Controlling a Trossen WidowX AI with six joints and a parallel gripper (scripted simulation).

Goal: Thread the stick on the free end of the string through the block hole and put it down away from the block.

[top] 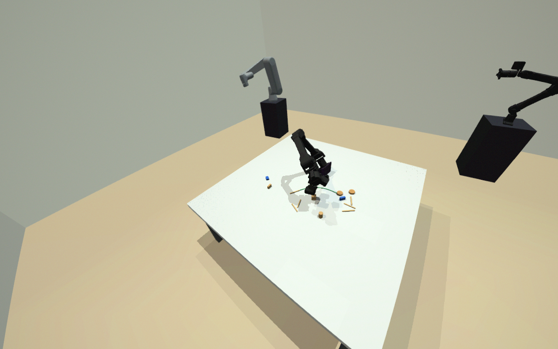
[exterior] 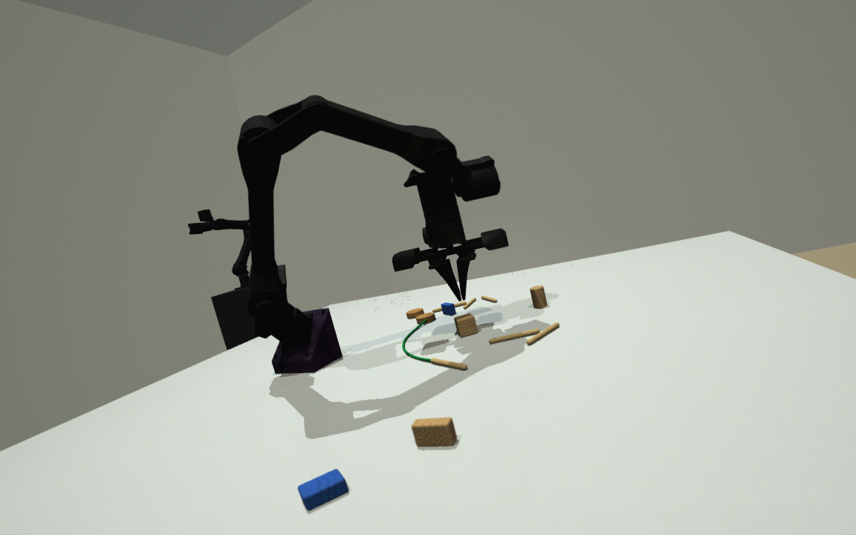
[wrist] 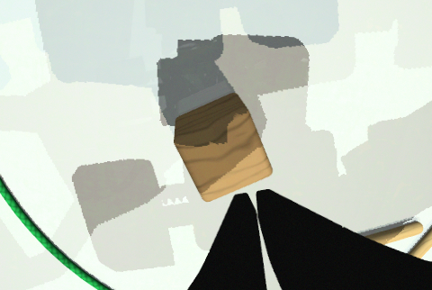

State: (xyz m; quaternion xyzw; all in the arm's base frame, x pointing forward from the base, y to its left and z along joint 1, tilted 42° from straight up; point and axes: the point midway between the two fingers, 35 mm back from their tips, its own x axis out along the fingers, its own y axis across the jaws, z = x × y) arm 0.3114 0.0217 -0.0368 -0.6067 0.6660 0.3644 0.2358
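The wooden block stands on the table; its hole is not visible. My gripper is shut and empty. Its fingertips are above the table near the block, just below the block's lower edge in the wrist view. The green string curves from the round button to its stick, which lies flat on the table. The stick and button are outside the wrist view.
Two loose sticks lie near the block. A wooden cylinder stands farther off. A second button, a blue block and several sticks are beyond. Another wooden block and blue block lie apart.
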